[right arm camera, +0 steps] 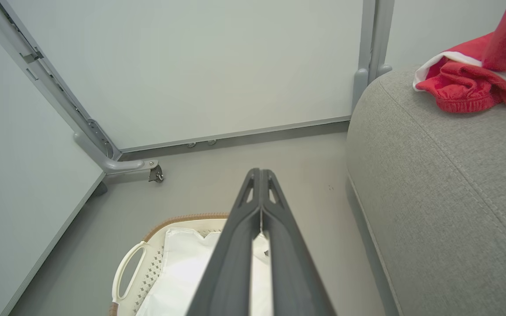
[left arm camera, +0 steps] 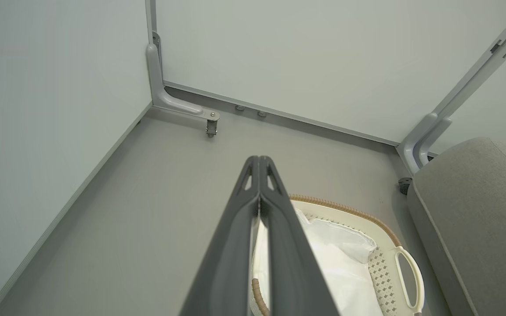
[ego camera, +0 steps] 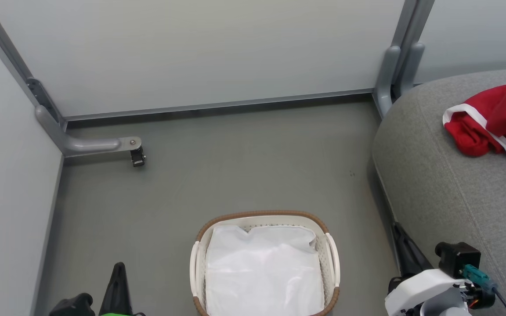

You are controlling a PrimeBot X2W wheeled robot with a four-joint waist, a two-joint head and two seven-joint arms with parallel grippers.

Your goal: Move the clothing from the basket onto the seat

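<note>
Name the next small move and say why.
Probably just draw both arms back to rest: the clothing already lies on the seat, the basket holds only its white sheet, and the left gripper and right gripper are shut on nothing.
</note>
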